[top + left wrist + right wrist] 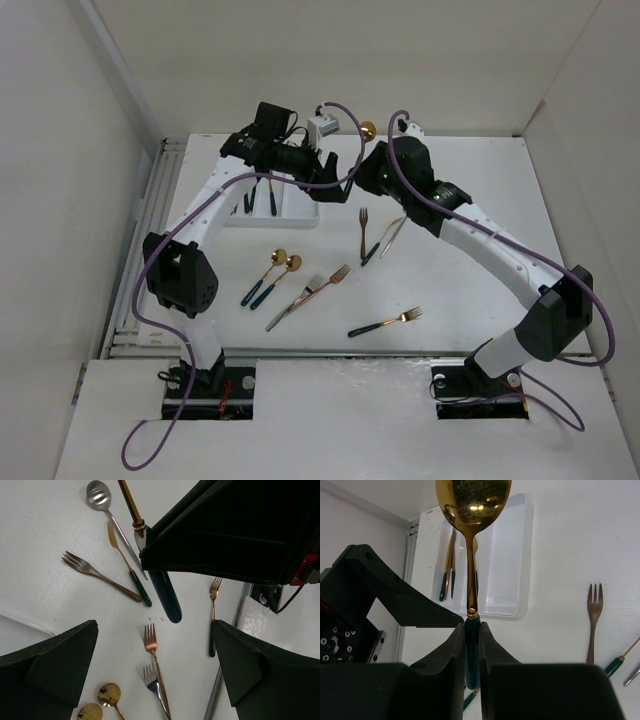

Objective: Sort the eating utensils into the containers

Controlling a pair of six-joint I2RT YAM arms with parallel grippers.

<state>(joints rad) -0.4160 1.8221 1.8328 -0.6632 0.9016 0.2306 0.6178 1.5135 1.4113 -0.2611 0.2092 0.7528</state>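
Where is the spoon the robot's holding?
The gold spoon is pinched in the right gripper, far side of the table, just right of the white tray in the top view.

The white table (470, 200) carries a white tray (522, 580) lying just left of the right gripper (472, 630), with a copper fork (592, 620) on that gripper's near side. Below the left gripper (150, 665), loose on the tabletop, lie a silver spoon (100, 495), a slim green-handled piece (135, 577) that may be a knife, several forks (151, 645) and two gold spoons (110, 695).
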